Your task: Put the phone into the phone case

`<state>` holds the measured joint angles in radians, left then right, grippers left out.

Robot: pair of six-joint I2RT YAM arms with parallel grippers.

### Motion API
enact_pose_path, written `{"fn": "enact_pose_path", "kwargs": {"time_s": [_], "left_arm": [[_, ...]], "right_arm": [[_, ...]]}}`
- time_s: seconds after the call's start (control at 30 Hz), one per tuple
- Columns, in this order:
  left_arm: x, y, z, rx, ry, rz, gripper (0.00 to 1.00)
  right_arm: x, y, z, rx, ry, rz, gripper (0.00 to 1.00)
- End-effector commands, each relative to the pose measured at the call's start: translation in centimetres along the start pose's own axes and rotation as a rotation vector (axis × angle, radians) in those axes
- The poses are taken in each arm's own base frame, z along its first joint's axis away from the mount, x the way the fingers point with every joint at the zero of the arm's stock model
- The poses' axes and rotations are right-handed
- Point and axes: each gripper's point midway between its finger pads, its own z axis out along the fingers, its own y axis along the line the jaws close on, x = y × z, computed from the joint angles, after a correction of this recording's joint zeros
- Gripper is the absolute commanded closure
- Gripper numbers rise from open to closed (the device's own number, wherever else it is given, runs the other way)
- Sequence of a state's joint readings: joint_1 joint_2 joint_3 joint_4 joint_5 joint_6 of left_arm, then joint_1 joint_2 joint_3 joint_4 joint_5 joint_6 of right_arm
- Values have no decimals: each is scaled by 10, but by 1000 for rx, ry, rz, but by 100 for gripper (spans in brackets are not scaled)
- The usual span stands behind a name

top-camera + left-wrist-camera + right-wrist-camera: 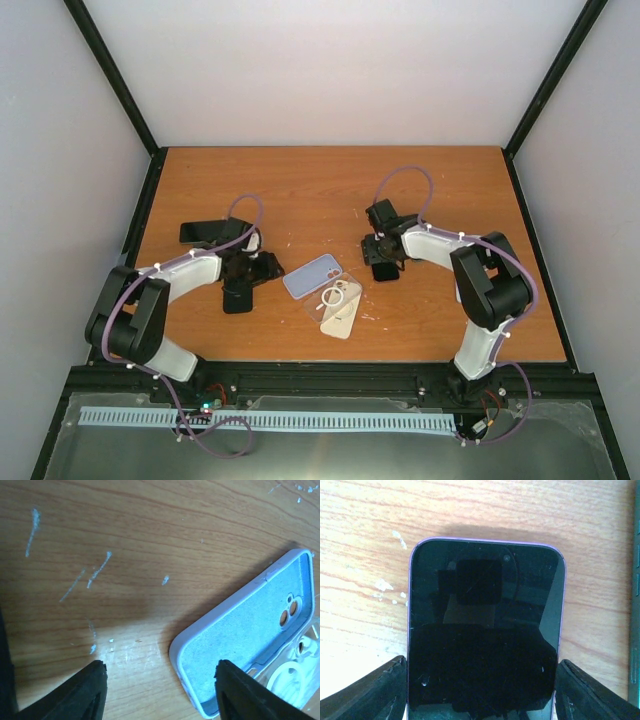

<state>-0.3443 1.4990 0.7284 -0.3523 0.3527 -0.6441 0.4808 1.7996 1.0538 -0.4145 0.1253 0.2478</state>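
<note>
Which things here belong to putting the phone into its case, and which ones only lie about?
For the job: phone, gripped in the right hand; lilac case, beside the open left hand.
Lying about: clear case with white ring; beige item; black device at left.

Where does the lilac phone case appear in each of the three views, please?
Top external: the lilac case lies at the picture's centre.
Left wrist: the lilac case fills the lower right, hollow side up.
Right wrist: not in it; only the phone and the edge of a dark green object show.
Shared landmark: the clear case with a white ring, right beside it in both.
</note>
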Motion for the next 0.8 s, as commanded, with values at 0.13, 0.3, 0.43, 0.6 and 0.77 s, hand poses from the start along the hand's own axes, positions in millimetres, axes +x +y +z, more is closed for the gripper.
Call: {"fn": "enact_pose_path", "kwargs": {"time_s": [0.13, 0.3, 0.43, 0.6, 0.77], "left_arm": [[-25, 38, -34, -283, -126, -81, 9], [-23, 86, -59, -532, -145, -147, 0], [-18, 96, -60, -565, -134, -153, 1], [-37, 44, -52, -302, -166, -7, 12], [-44, -19, -46, -56, -160, 198, 23]], "right_arm": [[-5, -2, -8, -10, -44, 24, 33], [-5, -2, -8, -11, -47, 23, 33], [-8, -3, -11, -13, -56, 25, 33], [-8, -4, -11, -10, -56, 27, 33], [-3, -8, -9, 0, -46, 37, 33]]}}
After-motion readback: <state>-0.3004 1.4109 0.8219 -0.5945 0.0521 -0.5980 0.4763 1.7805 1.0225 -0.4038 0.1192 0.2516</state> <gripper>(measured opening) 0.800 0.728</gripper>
